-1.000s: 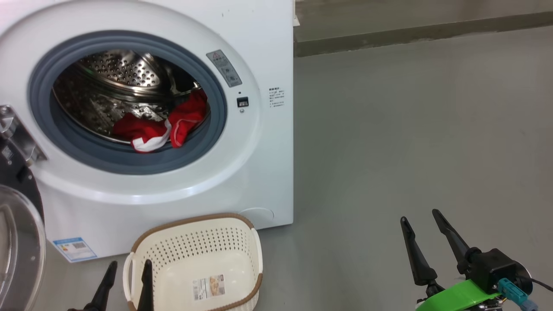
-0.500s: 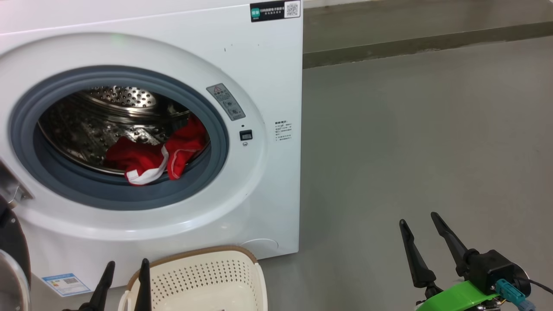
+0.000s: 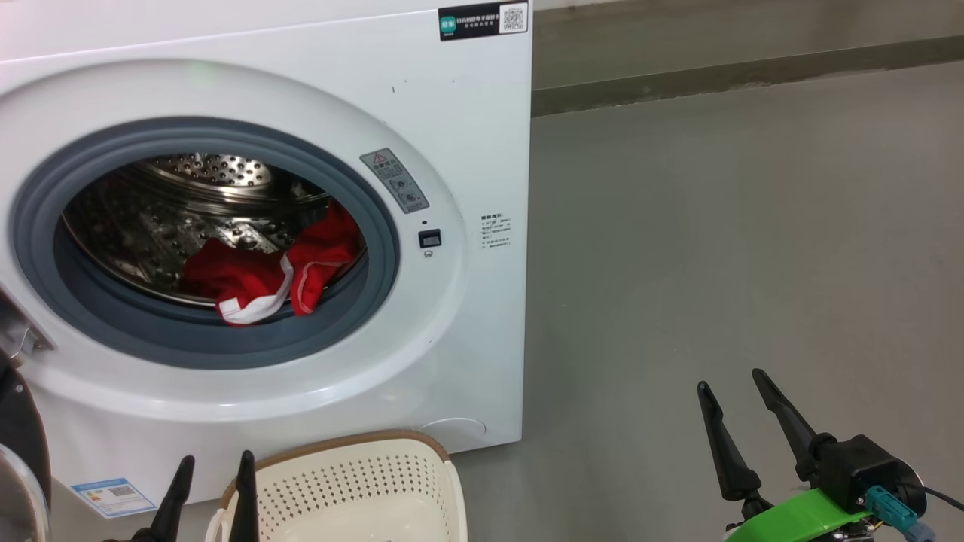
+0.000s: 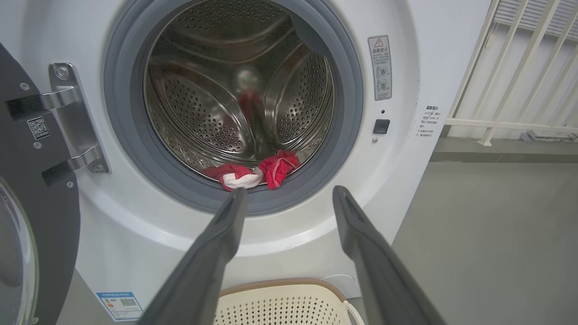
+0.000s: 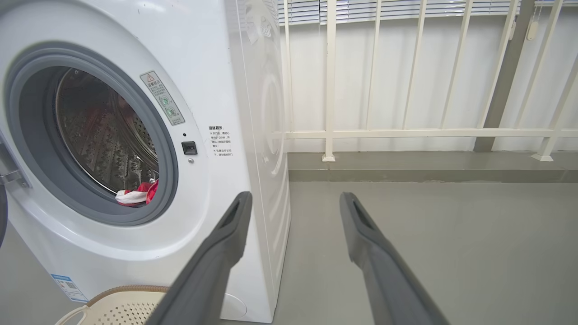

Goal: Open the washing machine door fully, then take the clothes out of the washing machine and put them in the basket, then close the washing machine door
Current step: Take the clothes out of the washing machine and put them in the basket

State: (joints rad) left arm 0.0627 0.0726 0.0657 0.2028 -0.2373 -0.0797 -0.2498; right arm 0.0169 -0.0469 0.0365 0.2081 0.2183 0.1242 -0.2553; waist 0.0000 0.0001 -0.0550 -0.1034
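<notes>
At the frame's lower left the left gripper (image 3: 216, 457) gapes empty by the basket (image 3: 376, 474), the right gripper (image 3: 730, 379) likewise at lower right, clothes (image 3: 248, 278) inside the washing machine (image 3: 467, 150).

1. A smooth grey floor (image 3: 715, 226) carries everything and stretches wide to the right.
2. The white washing machine (image 3: 467, 135) stands on it at the left.
3. The basket (image 3: 361, 474) sits on the floor just in front of the machine, on the near side.
4. Along the far edge a low kerb (image 3: 715, 75) rises, and the posts of a white railing (image 5: 329, 90) stand on it.
</notes>
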